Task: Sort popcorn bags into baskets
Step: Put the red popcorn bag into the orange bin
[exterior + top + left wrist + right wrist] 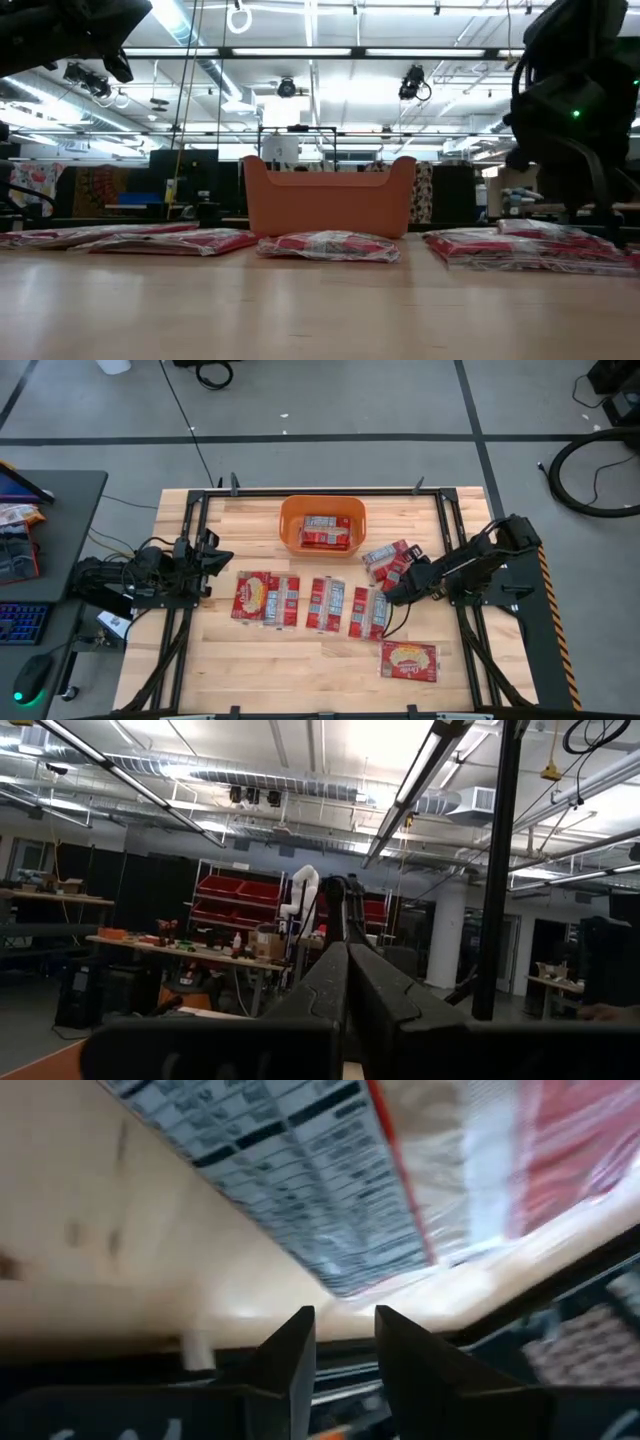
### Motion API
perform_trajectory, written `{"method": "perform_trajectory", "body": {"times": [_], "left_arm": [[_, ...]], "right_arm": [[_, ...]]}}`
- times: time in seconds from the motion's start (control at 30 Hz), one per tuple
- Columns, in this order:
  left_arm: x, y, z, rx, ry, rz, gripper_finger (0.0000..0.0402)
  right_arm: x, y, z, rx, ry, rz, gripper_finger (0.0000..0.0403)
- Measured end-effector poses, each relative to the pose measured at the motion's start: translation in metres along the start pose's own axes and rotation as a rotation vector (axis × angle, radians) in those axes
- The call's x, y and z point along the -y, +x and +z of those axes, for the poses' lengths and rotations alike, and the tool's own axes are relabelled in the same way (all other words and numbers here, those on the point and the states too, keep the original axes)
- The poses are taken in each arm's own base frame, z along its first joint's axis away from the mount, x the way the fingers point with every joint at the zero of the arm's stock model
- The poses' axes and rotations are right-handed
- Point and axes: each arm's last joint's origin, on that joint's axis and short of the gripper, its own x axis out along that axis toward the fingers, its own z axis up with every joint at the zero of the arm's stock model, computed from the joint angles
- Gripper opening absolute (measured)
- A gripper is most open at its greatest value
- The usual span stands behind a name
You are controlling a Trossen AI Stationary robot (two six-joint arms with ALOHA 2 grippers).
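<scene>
The left gripper (222,557) was parked well left of the orange basket (290,520), at the table's left edge, and its fingers (345,980) were seen pressed together with nothing between them.

Nearer than the basket, a row of popcorn bags lay flat on the wood. A bag with a yellowish oval (252,596) was furthest left of the basket, and another bag (284,602) touched it. A third bag (326,604) lay almost straight in front of the basket, and a fourth (369,612) lay just right of that. At least 1 bag (325,531) was already inside the basket. To the basket's right, 2 overlapping bags (388,560) lay near the right gripper (392,596), and 1 more bag (409,659) lay alone, furthest from the basket.

The right gripper was held low over the table, to the right of the basket, at the edge of the 2 overlapping bags. Its fingers (292,1355) were seen slightly apart, with bare wood and the dark frame rail between them and a bag's label panel just beyond.

The step in hand was judged to be an approach for a pickup. The next move would call for the fingers to be lowered around a bag's edge and closed before any lift towards the basket.
</scene>
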Motion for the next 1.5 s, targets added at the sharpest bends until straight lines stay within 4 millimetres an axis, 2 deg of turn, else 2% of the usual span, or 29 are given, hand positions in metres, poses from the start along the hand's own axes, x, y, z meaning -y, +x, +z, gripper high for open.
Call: {"method": "perform_trajectory", "body": {"times": [0.27,0.4,0.6,0.8,0.97,1.1,1.23,1.37,1.5], "left_arm": [[0.000,0.000,0.000,0.000,0.001,0.000,0.0018],[0.000,0.000,0.000,0.002,0.001,0.000,0.0018],[0.000,0.000,0.000,0.001,0.001,0.000,0.0018],[0.000,0.000,0.000,0.002,0.003,0.000,0.0018],[0.000,0.000,0.000,0.001,0.000,0.000,0.0018],[0.000,0.000,0.000,0.000,0.001,0.000,0.0018],[0.000,0.000,0.000,0.002,0.002,0.000,0.0018],[0.000,0.000,0.001,0.006,0.002,-0.001,0.0018],[0.000,0.000,0.001,0.006,0.001,-0.001,0.0018]], "right_arm": [[0.023,-0.007,0.002,0.096,0.148,0.158,0.0094],[0.032,-0.015,0.014,0.209,0.171,0.180,0.0087],[0.037,-0.026,0.037,0.477,0.246,0.224,0.0087],[0.061,-0.062,0.057,0.746,0.476,0.263,0.0087],[0.077,-0.096,0.057,0.827,0.509,0.266,0.0087],[0.064,-0.117,0.060,0.902,0.302,0.201,0.0087],[0.047,-0.130,0.065,0.955,0.236,0.165,0.0102],[0.028,-0.128,0.072,0.890,0.171,0.133,0.0141],[0.010,-0.117,0.084,0.781,0.084,0.126,0.0197]]}}
